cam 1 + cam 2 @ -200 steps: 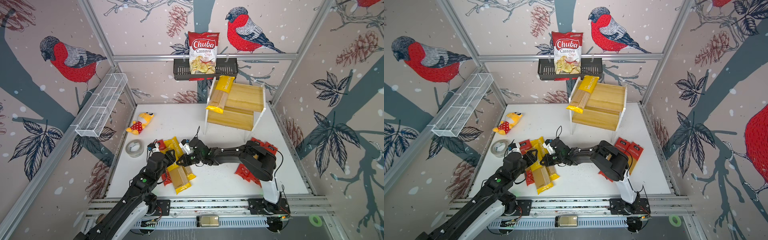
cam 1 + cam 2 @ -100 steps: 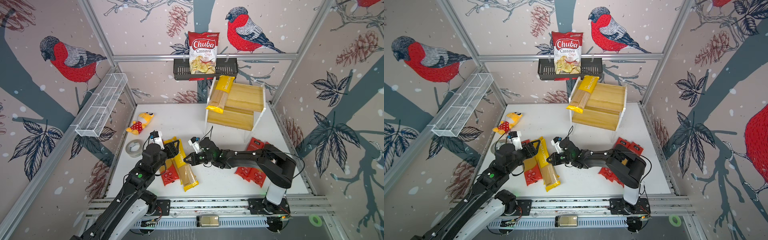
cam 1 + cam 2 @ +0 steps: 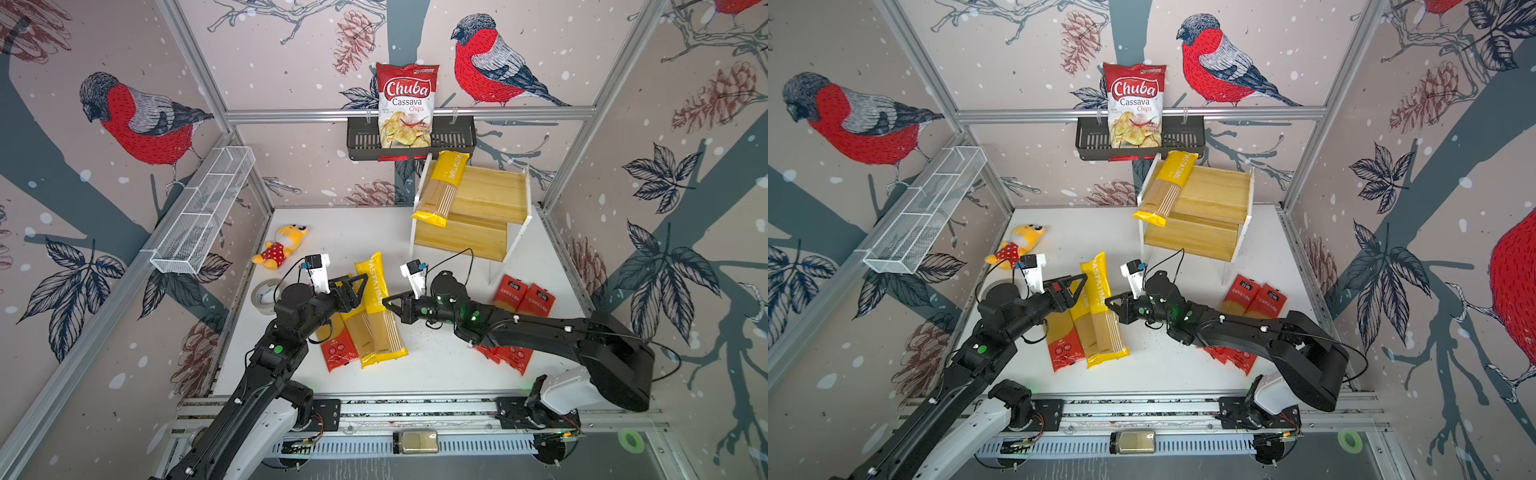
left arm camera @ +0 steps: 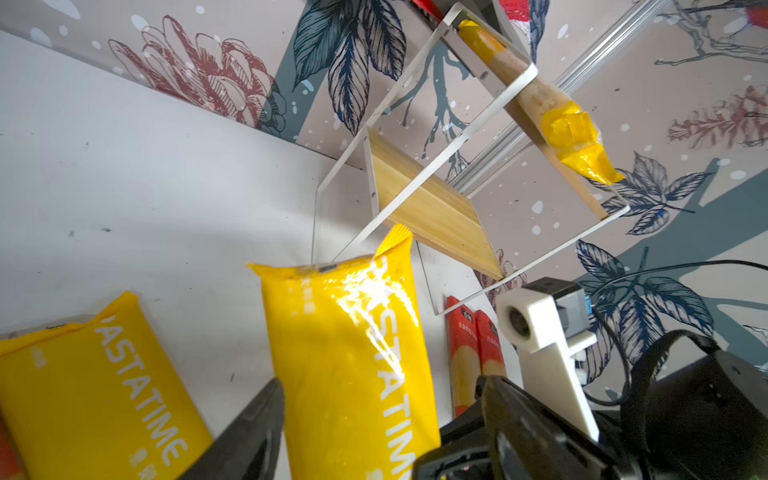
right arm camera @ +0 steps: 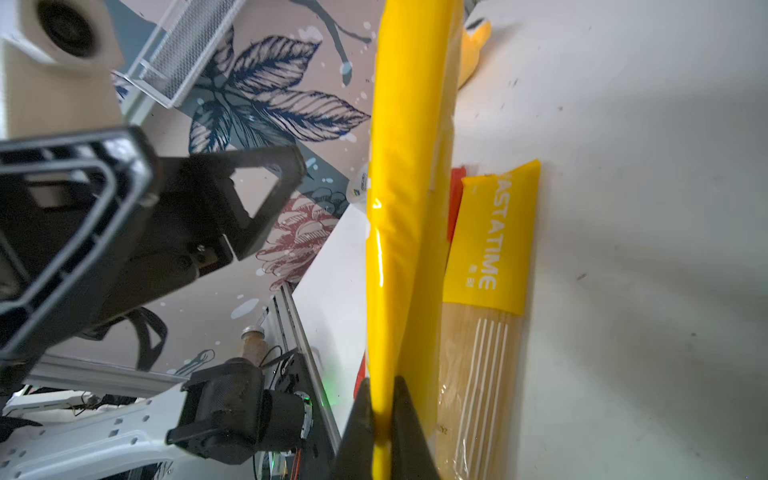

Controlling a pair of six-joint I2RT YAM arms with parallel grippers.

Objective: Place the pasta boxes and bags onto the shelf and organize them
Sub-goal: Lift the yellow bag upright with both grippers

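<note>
taking the back wall as 12 o'clock, my right end effector (image 3: 387, 302) reaches toward 9 o'clock over the middle of the table (image 3: 444, 368); it is pinched thin on the side edge of the held yellow packet (image 3: 380, 316), which the right wrist view shows tipped up on that edge; my left end effector (image 3: 356, 291) hangs at the 9 o'clock side of the same packet, jaws spread wide, gripping nothing; a second yellow packet (image 3: 360, 336) lies flat just beside it toward 9 o'clock, then a red-ended packet (image 3: 337, 351); a pair of red packets (image 3: 524, 296) lies at 3 o'clock; their red lower ends show partly under my right arm (image 3: 540, 328); the shelf (image 3: 494, 195) stands at 1 o'clock by the wall; a third yellow packet (image 3: 441, 187) lies along its 9 o'clock side, across the upper board and overhanging the lower one
</note>
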